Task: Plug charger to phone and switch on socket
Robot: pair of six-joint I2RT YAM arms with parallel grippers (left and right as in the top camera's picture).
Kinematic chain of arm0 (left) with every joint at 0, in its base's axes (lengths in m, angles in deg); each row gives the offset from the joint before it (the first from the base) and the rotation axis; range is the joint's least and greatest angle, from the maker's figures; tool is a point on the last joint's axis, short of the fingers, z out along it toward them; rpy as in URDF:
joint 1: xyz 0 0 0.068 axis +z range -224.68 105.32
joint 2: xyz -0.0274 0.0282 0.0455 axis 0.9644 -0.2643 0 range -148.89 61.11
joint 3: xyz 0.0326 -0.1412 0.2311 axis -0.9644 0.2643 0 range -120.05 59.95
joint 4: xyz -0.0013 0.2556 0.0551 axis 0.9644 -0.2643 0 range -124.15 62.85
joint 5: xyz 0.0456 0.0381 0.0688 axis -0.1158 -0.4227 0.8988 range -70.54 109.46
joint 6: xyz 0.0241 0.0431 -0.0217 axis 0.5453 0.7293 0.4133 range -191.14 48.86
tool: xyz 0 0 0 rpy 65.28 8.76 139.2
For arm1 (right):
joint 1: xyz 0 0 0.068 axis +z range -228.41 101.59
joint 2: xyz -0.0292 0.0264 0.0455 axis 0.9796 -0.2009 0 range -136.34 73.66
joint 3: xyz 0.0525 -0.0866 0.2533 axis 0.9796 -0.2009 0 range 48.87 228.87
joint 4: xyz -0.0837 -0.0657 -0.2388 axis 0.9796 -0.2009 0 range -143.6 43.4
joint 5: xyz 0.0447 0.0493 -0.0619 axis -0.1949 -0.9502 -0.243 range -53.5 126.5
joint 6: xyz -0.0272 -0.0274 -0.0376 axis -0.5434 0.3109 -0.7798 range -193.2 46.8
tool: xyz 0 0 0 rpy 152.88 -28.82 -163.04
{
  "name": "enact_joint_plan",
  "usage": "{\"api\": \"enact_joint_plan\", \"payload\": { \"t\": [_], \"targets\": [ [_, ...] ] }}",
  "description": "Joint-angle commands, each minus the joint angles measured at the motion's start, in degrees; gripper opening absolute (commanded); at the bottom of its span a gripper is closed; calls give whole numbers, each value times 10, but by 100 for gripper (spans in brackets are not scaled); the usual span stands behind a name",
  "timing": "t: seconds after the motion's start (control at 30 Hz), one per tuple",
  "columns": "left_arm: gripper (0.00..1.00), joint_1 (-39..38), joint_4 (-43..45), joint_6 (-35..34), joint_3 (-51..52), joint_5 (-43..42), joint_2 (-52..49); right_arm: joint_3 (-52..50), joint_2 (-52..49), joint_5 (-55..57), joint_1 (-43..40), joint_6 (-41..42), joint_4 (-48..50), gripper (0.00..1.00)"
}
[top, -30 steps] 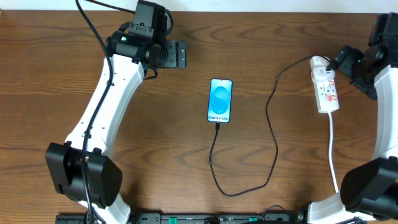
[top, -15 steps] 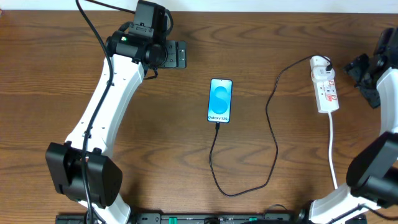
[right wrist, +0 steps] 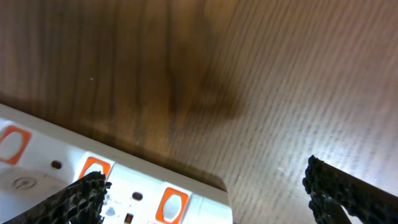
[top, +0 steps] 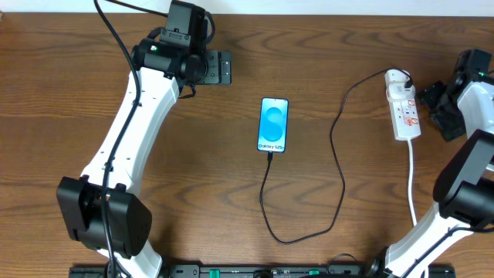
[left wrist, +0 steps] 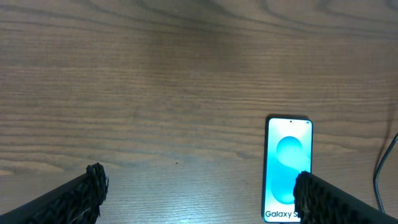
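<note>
The phone lies flat mid-table with its blue screen up; it also shows in the left wrist view. The black charger cable runs from the phone's near end, loops toward the front edge, and rises to a white adapter on the far end of the socket strip. My left gripper is open and empty, far-left of the phone. My right gripper is open and empty, just right of the strip; the strip's orange switches show between its fingers.
The strip's thick white cord runs toward the front edge on the right. The wooden table carries the cable loop near the front middle. A bit of black cable shows at the right edge of the left wrist view.
My right gripper has pulled back from the strip's far end, moved toward the front, and now sits lower beside the strip's right side. The left arm, phone and cable have not moved.
</note>
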Motion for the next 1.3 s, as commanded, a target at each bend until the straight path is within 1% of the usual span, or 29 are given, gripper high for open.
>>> {"api": "enact_joint_plan", "payload": {
  "t": [0.0, 0.3, 0.6, 0.8, 1.13, 1.27],
  "targets": [
    [97, 0, 0, 1, 1, 8, -3, -3, -14, -3, 0, 34, 6, 99],
    [97, 0, 0, 1, 1, 7, -3, -3, -45, -39, 0, 35, 41, 99],
    [97, 0, 0, 1, 1, 8, -3, -3, -52, -56, 1, 35, 53, 99],
    [97, 0, 0, 1, 1, 8, -3, -3, -52, -80, 1, 35, 49, 99],
    [97, 0, 0, 1, 1, 8, -3, -3, -52, -82, 1, 35, 26, 99],
    [98, 0, 0, 1, 1, 8, -3, -3, -52, -105, 1, 34, 28, 99]
  ]
}}
